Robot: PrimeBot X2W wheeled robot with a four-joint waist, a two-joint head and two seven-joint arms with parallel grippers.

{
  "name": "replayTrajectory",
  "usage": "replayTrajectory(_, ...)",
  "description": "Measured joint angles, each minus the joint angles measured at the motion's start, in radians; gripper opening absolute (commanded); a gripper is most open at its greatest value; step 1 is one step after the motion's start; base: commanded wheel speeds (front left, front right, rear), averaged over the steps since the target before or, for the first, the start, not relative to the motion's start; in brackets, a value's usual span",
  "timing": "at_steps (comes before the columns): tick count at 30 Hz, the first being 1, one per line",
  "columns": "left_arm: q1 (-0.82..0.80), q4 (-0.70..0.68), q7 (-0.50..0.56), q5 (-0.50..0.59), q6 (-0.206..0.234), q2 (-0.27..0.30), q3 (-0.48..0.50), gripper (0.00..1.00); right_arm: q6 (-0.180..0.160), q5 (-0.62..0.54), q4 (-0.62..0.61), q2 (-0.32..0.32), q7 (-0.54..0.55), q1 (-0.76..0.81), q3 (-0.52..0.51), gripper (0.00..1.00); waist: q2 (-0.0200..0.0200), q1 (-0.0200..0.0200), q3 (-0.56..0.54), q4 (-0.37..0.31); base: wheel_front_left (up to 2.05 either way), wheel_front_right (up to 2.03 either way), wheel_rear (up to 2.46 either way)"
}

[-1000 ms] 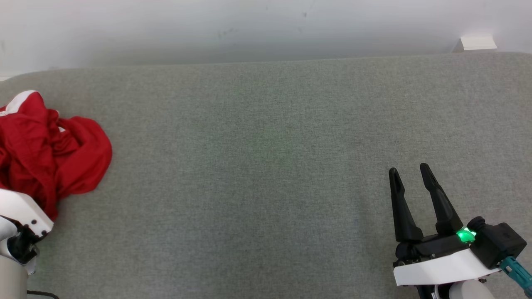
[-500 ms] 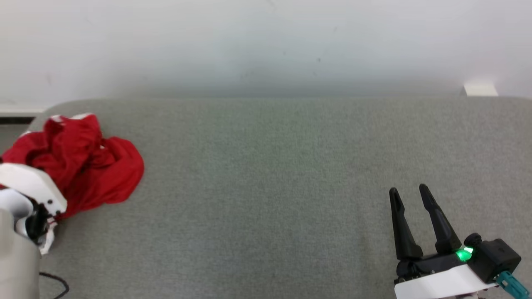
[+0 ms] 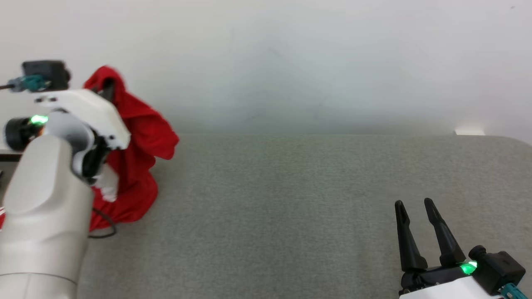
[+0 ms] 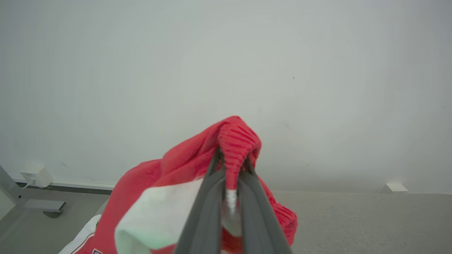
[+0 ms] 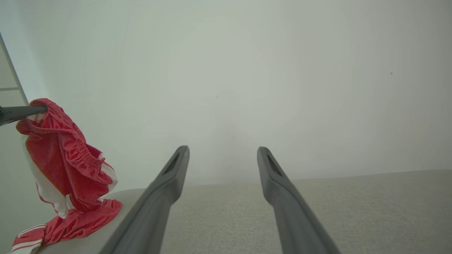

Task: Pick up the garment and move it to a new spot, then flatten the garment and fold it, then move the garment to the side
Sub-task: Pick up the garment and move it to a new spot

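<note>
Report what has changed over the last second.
The left gripper shut on the ribbed edge of the crumpled red-and-white fabric garment and raised it from the grey upholstered surface; its lower end still rests there. The head camera also tilted up. The right gripper stayed open and empty at the lower right.

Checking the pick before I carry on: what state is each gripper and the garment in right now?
left gripper: shut on the garment's ribbed edge, raised above the grey surface.
right gripper: open, empty, well above the grey surface.
red garment: bunched, hanging from the left gripper, lower end resting on the grey surface at its left end.
</note>
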Motion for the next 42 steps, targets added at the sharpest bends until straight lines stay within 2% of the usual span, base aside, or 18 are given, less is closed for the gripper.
replayTrajectory(5, 0.021, -0.198, 0.06, -0.111, -0.001, -0.042, -0.088, 0.0, 0.0, -0.002, -0.007, 0.0, 0.0, 0.012, -0.018, 1.0, 0.0, 0.0, -0.008, -0.046, 0.0, 0.0, 0.0)
replayTrajectory(9, 0.102, -0.339, 0.113, -0.182, -0.001, -0.076, -0.111, 0.0, 0.0, -0.011, -0.006, 0.0, 0.0, 0.015, -0.029, 1.0, 0.0, 0.0, -0.009, -0.092, 0.0, 0.0, 0.0)
replayTrajectory(14, 0.248, -0.471, 0.142, -0.223, 0.005, -0.162, -0.16, 0.0, 0.0, -0.016, -0.002, 0.0, 0.0, 0.016, -0.034, 1.0, 0.0001, 0.0, -0.003, -0.155, 0.0, 0.0, 0.0)
replayTrajectory(18, 0.38, -0.489, 0.115, -0.221, 0.022, -0.216, -0.235, 0.0, 0.0, -0.021, 0.006, 0.0, 0.0, 0.015, -0.029, 1.0, 0.0001, 0.0, 0.008, -0.201, 0.0, 0.0, 0.0)
replayTrajectory(23, 0.481, -0.37, 0.02, -0.198, 0.023, -0.248, -0.337, 0.0, 0.0, -0.022, 0.017, 0.0, 0.0, 0.004, -0.006, 1.0, 0.0001, 0.0, 0.025, -0.247, 0.0, 0.0, 0.0)
replayTrajectory(24, 0.493, -0.349, -0.005, -0.216, 0.021, -0.252, -0.355, 0.14, 0.0, -0.024, 0.02, 0.0, 0.0, -0.001, -0.002, 1.0, 0.0001, 0.0, 0.028, -0.254, 0.0, 0.0, 0.0)
replayTrajectory(25, 0.501, -0.328, -0.018, -0.244, 0.013, -0.254, -0.374, 0.68, 0.0, -0.025, 0.023, 0.0, 0.0, -0.004, 0.0, 1.0, 0.0001, 0.0, 0.031, -0.26, 0.0, 0.0, 0.0)
replayTrajectory(26, 0.504, -0.312, -0.032, -0.249, 0.012, -0.254, -0.403, 1.0, 0.0, -0.028, 0.027, 0.0, 0.0, -0.004, 0.002, 1.0, 0.0001, 0.0, 0.033, -0.265, 0.0, 0.0, 0.0)
replayTrajectory(29, 0.502, -0.309, -0.103, -0.314, 0.005, -0.257, -0.478, 1.0, 0.0, -0.032, 0.035, 0.0, 0.0, -0.004, 0.002, 1.0, 0.0, 0.0, 0.036, -0.268, 0.0, 0.0, 0.0)
replayTrajectory(33, 0.474, -0.293, -0.18, -0.332, 0.01, -0.258, -0.541, 1.0, 0.0, -0.042, 0.041, 0.0, 0.0, -0.003, -0.003, 1.0, 0.0001, 0.0, 0.033, -0.246, 0.0, 0.0, 0.0)
replayTrajectory(38, 0.439, -0.302, -0.221, -0.329, 0.016, -0.258, -0.567, 1.0, 0.0, -0.049, 0.036, 0.0, 0.0, 0.001, -0.017, 1.0, 0.0, 0.0, 0.022, -0.201, 0.0, 0.0, 0.0)
replayTrajectory(42, 0.423, -0.367, -0.254, -0.319, 0.047, -0.23, -0.538, 1.0, 0.0, -0.057, 0.027, 0.0, 0.0, 0.006, -0.035, 1.0, 0.0, 0.0, 0.013, -0.156, 0.0, 0.0, 0.0)
